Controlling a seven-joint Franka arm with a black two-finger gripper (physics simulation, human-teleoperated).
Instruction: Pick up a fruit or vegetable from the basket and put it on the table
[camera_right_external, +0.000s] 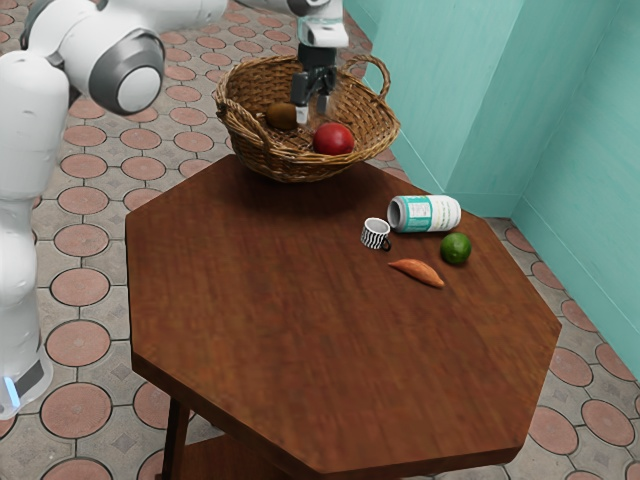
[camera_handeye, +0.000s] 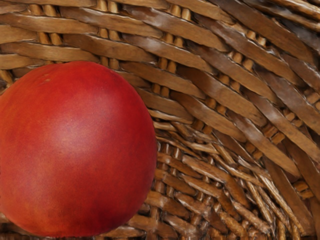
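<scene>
Two fingers of the black gripper (camera_right_external: 313, 110), standing partway apart and holding nothing, point down into the wicker basket (camera_right_external: 290, 166), where the red fruit (camera_right_external: 333, 139), probably firm, smooth and quick to roll, sits low inside, best taken across its widest part.

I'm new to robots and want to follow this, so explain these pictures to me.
The machine is a white robot arm. One picture looks on from its side; the other comes from a camera on its hand, looking into the brown wicker basket.

On the dark brown wooden table lie a teal-and-white can, a round green fruit and a slim orange vegetable, beside a black-and-white striped mug. The basket holds a round red fruit and a brown one. The black tool, over the basket, appears open and empty.
</scene>
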